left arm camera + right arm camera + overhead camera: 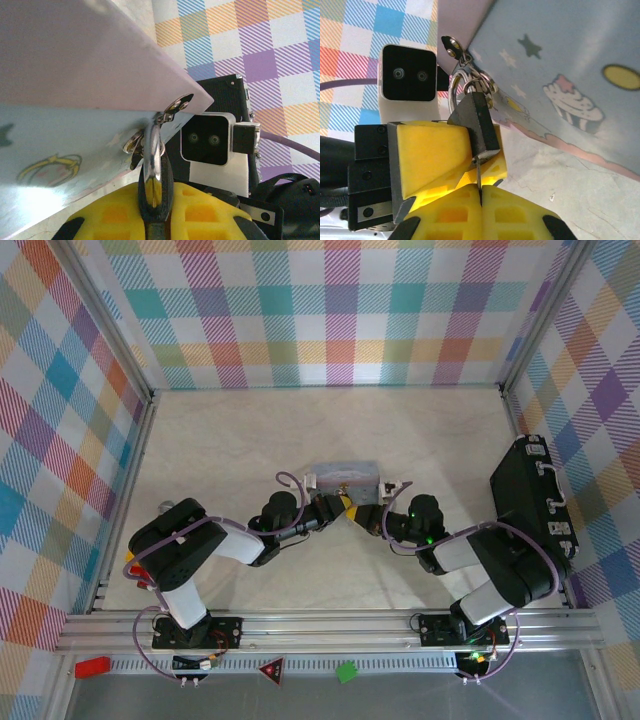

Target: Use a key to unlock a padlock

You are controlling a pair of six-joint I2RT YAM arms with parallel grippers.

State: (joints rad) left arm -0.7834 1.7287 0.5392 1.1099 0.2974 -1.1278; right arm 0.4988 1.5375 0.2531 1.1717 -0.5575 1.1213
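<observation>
The light-blue tin box (343,478) stands mid-table, and both arms meet at its near side. The small dark padlock (479,125) hangs by its silvery shackle (151,155) from the ring on the tin's hasp (173,106). My left gripper (154,200) is shut on the padlock (166,182), its yellow fingers (430,155) pressing the lock's body from both sides. My right gripper (480,192) is shut on the key (478,172), a thin silvery blade standing up from between the yellow pads. The key's tip meets the underside of the padlock. From above, the left gripper (337,507) and right gripper (366,518) nearly touch.
A black case (530,505) lies at the right edge of the table, close behind the right arm. Checked walls enclose the table on three sides. The tin's printed side (560,75) is right beside both grippers.
</observation>
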